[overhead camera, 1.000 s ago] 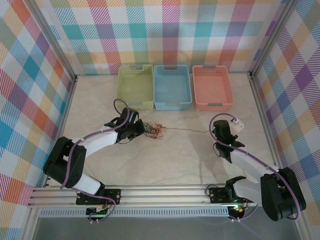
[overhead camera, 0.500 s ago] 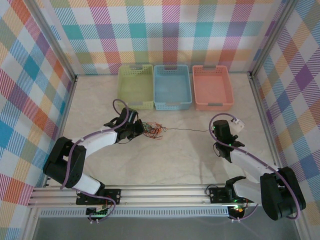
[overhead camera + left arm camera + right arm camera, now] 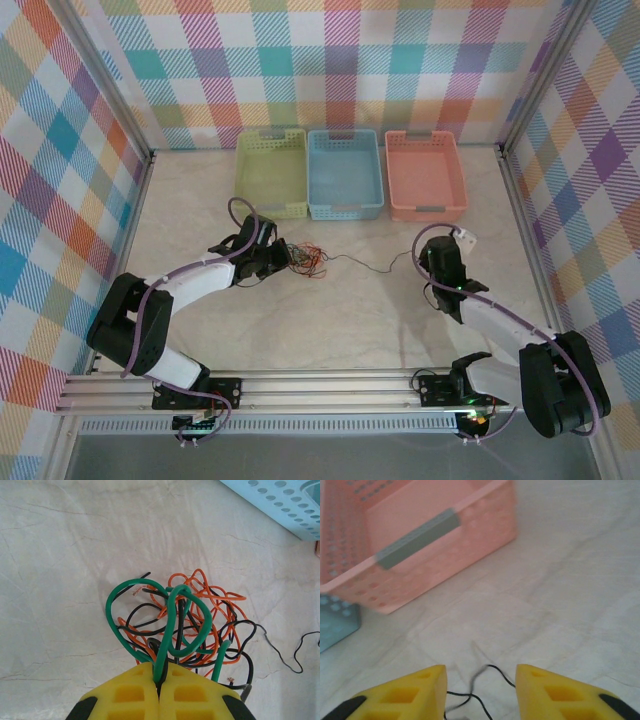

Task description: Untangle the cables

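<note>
**A:** How far along is the untangling?

**B:** Early, by my reading. The cables (image 3: 304, 260) lie in one knotted bunch on the table (image 3: 350, 320), a little toward 9 o'clock from its middle. The green basket (image 3: 272, 211), blue basket (image 3: 345, 213) and pink basket (image 3: 470, 535) along the 12 o'clock edge look empty. The wires are hair-thin from overhead, though, so one could escape me.

**A:** Is anything separated at all?

**B:** Partly. One black strand (image 3: 365, 264) trails out of the bunch toward 3 o'clock and reaches the right gripper (image 3: 480, 676). Its other end is in the knot, so I would not count it as freed.

**A:** And that gripper has it?

**B:** No. Its jaws stand apart with nothing grasped. The strand's end curls loose on the table between the two yellow fingers (image 3: 415, 692).

**A:** The other arm?

**B:** The left gripper (image 3: 159, 679) is at the 9 o'clock side of the bunch, clenched on a green wire (image 3: 172, 615) where it enters the seam of the jaws. From there the green loops rise toward 12 o'clock. They are threaded through the orange wires (image 3: 212, 594) at 1 o'clock, and black ones cross underneath.

**A:** So what is left?

**B:** Nearly everything. Green, orange and black are interlocked, no wire lies apart on its own, and the one anchor is the left grip on the green. The black strand needs regrasping before it can be drawn clear.
</note>
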Robot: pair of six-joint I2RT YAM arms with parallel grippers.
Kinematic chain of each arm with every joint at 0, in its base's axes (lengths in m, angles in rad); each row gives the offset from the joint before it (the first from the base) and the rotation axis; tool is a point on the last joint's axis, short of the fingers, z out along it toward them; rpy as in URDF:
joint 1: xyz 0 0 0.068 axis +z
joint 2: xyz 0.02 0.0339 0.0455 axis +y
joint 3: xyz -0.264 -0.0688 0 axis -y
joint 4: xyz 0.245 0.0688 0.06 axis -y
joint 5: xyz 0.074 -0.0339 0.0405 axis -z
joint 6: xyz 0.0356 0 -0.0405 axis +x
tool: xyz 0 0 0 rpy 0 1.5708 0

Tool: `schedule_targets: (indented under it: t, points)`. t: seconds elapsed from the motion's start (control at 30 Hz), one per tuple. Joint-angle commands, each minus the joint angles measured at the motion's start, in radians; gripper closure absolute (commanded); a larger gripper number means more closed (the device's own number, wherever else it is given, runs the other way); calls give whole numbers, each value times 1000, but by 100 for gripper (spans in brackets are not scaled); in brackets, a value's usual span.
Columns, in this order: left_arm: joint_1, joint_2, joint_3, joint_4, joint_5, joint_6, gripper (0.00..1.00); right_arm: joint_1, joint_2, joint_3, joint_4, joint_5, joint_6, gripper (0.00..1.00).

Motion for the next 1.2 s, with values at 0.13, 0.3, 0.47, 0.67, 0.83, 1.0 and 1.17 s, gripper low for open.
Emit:
schedule_targets:
  t: [0.13,0.3,0.47,0.67,0.83,1.0,1.17]
  points:
    - [-14,11,24,16,16,28,100,13,106,119,132,-558,-284,54]
    - [-16,11,30,5,18,39,100,68,394,357,-35,-797,-378,51]
    - [-17,0,31,-3,9,45,100,134,515,471,-155,-762,-461,47]
    - [-17,3,33,-3,11,44,100,157,590,545,-231,-740,-487,45]
    - [-17,4,35,-4,9,45,100,205,644,611,-312,-655,-538,44]
    - [-18,13,36,-4,12,46,100,229,682,644,-345,-612,-565,44]
    - [-18,14,37,-5,8,45,100,244,729,695,-407,-589,-581,46]
